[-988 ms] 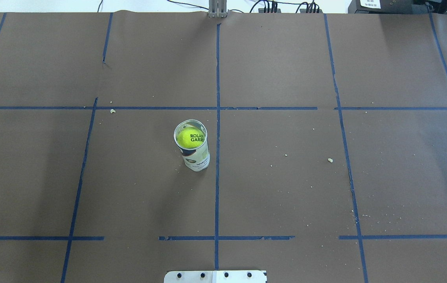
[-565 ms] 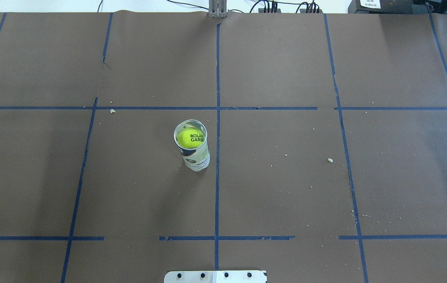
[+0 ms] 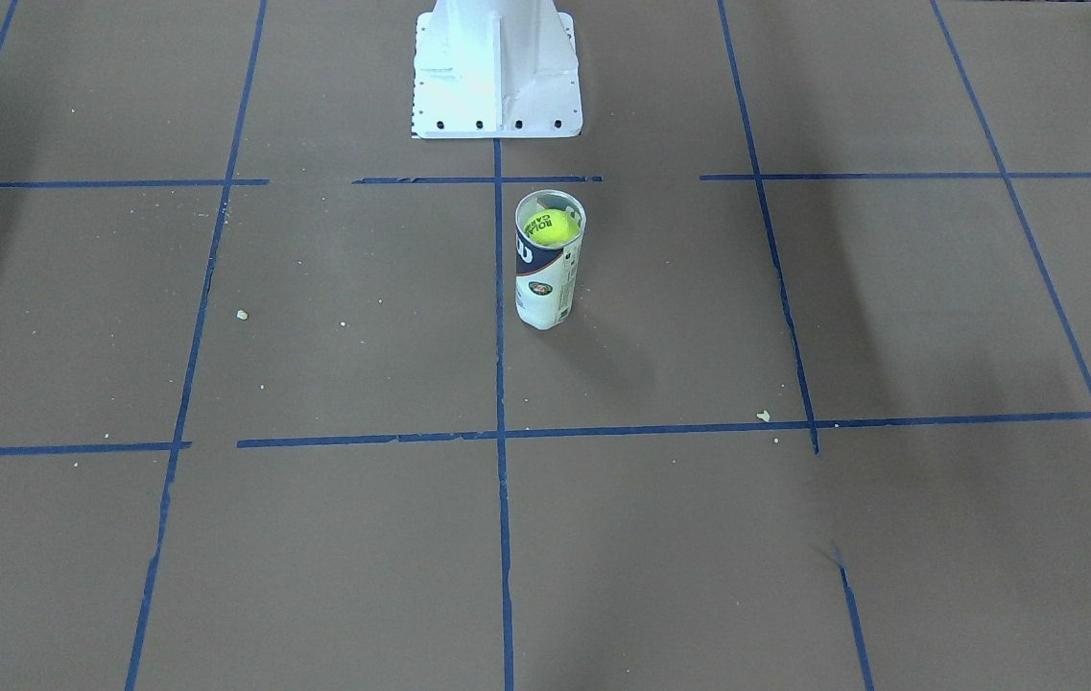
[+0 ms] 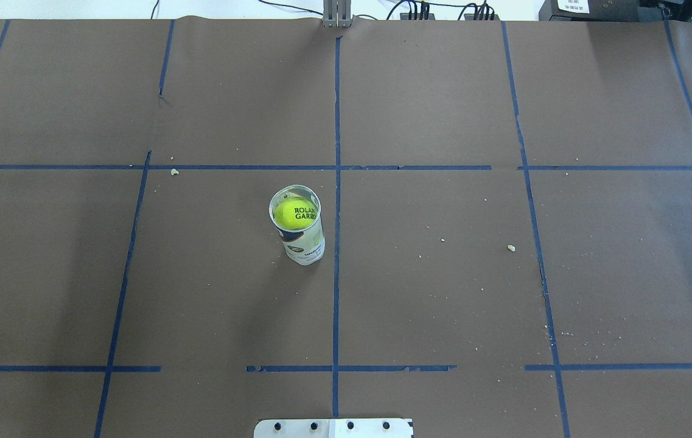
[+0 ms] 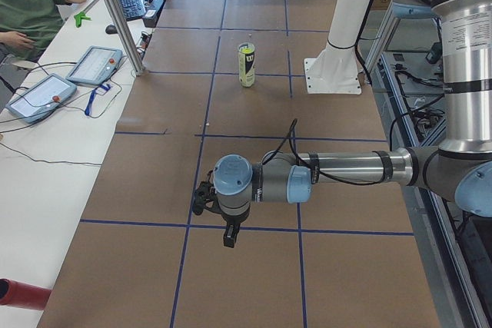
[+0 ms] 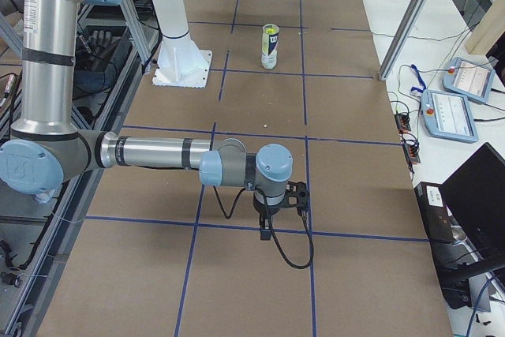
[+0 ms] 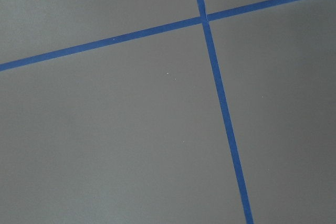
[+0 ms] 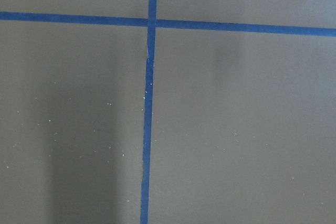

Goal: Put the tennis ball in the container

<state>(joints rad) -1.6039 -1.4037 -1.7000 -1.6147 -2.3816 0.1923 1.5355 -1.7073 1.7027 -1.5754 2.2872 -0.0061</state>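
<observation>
From the front, the tube (image 3: pixel 545 283) stood upright on the desk (image 3: pixel 334 537), just beside the centre tape (image 3: pixel 501 384) and a little in front of the white base (image 3: pixel 497 96), not touching it. The ball (image 3: pixel 553 228) sat inside the tube, high up and just under the rim, so the task looked done. No hand showed here.

From overhead, the ball filled the tube's mouth, lettering up, with hardly any gap to the wall. I judged the ball light, springy and fuzzy enough to hold well, but fingers would find little room beside it. Any further handling would better take the tube itself. It was probably thin, slick plastic, light, tall and easy to tip, so a gentle hold around the labelled middle would suit it, not the rim.

From the left end, the left hand (image 5: pixel 204 199) hung over the near desk, well apart from the far tube. Whether it was wide or narrow I could not tell.

From the right end, the right hand (image 6: pixel 295 193) likewise hung low over the near desk, far from the tube, and its opening could not be told either.

The left wrist view held only bare desk and crossing tape, with no fingers.

The right wrist view showed the same, plus a few crumbs.
</observation>
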